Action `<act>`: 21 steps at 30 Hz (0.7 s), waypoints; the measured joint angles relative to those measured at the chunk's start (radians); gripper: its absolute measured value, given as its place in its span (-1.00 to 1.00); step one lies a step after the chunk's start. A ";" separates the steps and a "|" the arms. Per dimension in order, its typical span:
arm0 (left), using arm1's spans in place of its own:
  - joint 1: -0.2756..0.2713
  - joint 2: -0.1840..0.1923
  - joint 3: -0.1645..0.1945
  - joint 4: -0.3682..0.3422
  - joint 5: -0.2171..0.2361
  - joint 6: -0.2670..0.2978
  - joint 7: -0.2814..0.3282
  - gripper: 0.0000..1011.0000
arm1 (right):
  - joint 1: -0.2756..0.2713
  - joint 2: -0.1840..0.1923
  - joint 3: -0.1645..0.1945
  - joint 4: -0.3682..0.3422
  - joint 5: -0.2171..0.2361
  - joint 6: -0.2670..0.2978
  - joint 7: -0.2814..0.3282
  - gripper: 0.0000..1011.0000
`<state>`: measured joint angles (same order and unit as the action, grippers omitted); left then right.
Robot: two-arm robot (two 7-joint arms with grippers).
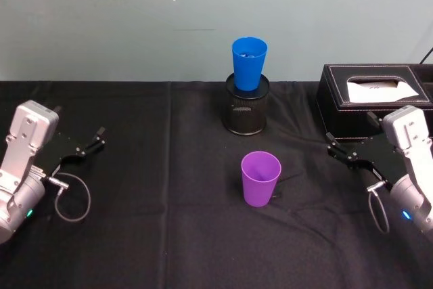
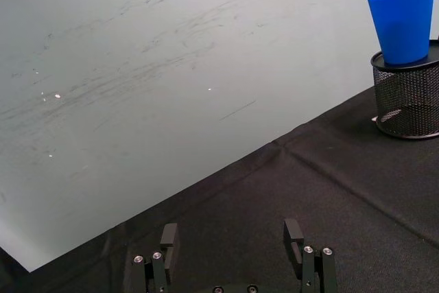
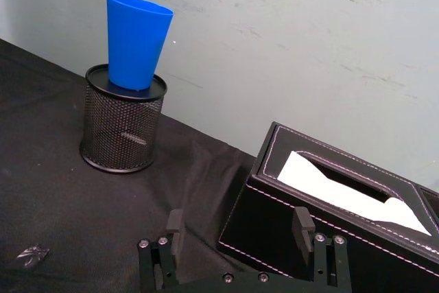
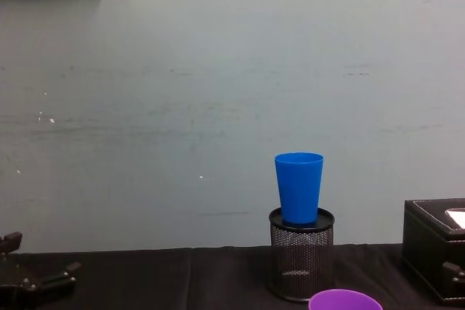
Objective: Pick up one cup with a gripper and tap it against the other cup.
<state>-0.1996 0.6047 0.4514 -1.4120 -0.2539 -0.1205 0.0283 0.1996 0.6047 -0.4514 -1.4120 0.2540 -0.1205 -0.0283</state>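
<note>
The purple cup stands upright on the black cloth near the table's middle; its rim shows low in the chest view. Behind it, the blue cup sits upright on the flat closed top of an upturned black mesh pen holder. My left gripper hovers above the table's left side, open and holding nothing, well away from both cups. My right gripper is open at the right side, beside the tissue box and to the right of the purple cup.
A black leather tissue box with white tissue stands at the back right, close to my right gripper. The mesh pen holder lifts the blue cup above the table. A pale wall closes the back edge.
</note>
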 joint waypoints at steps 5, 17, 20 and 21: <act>0.000 0.000 0.000 0.000 0.000 0.000 0.000 0.98 | 0.000 0.000 0.000 0.000 0.000 0.000 0.000 0.98; 0.000 0.000 0.000 0.000 0.000 0.000 0.000 0.98 | 0.000 0.000 0.000 0.000 0.000 0.000 0.000 0.98; 0.000 0.000 0.000 0.000 0.000 0.000 0.000 0.98 | 0.000 0.000 0.000 0.000 0.000 0.000 0.000 0.98; 0.000 0.000 0.000 0.000 0.000 0.000 0.000 0.98 | 0.000 0.000 0.000 0.000 0.000 0.000 0.000 0.98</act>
<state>-0.1995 0.6047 0.4514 -1.4120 -0.2539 -0.1205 0.0283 0.1996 0.6047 -0.4514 -1.4120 0.2539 -0.1205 -0.0283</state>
